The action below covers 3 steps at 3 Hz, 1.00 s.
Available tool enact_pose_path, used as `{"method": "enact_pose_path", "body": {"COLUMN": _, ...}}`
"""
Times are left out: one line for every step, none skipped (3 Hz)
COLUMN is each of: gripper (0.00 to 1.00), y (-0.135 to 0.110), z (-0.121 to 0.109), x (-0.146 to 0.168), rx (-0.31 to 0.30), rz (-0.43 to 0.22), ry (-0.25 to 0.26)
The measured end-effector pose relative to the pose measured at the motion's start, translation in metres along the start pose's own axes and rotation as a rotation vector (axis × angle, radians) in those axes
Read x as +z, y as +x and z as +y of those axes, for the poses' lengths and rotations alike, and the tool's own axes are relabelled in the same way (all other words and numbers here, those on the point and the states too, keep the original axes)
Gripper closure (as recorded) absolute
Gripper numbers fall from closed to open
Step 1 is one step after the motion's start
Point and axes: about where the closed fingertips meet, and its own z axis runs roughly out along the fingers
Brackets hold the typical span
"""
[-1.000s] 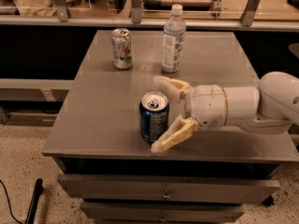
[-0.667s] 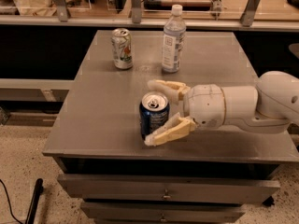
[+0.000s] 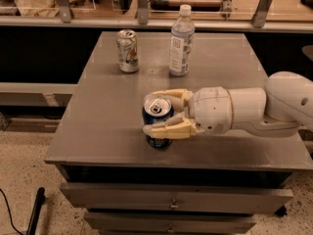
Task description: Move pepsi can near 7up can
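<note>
The dark blue pepsi can (image 3: 157,107) stands upright near the front middle of the grey table (image 3: 107,121). My gripper (image 3: 148,112) reaches in from the right, with one cream finger behind the can and the other in front, both closing in on its sides. The can still rests on the table. The pale 7up can (image 3: 128,51) stands upright at the back left of the table, well apart from the pepsi can.
A clear plastic water bottle (image 3: 181,40) stands at the back middle, to the right of the 7up can. My white arm (image 3: 264,109) stretches across the table's right side. The table's front edge lies just in front of the pepsi can, with drawers (image 3: 171,199) below.
The front finger has swung in from a wide-open stance and is closing in on the pepsi can. The can has shifted slightly left; the other things have not moved.
</note>
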Motion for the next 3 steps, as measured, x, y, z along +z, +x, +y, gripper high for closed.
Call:
{"method": "enact_pose_path", "body": {"gripper": 0.87, "y": -0.016, "z": -0.018, "x": 0.014, "rx": -0.053, "rz": -0.022, "ry": 0.008}}
{"method": "enact_pose_path", "body": {"gripper": 1.00, "y": -0.050, "z": -0.048, "x": 0.033, "rx": -0.154, "rz": -0.057, "ry": 0.043}}
{"method": "enact_pose_path", "body": {"gripper": 1.00, "y": -0.075, "z": -0.069, "x": 0.047, "rx": -0.253, "rz": -0.076, "ry": 0.146}}
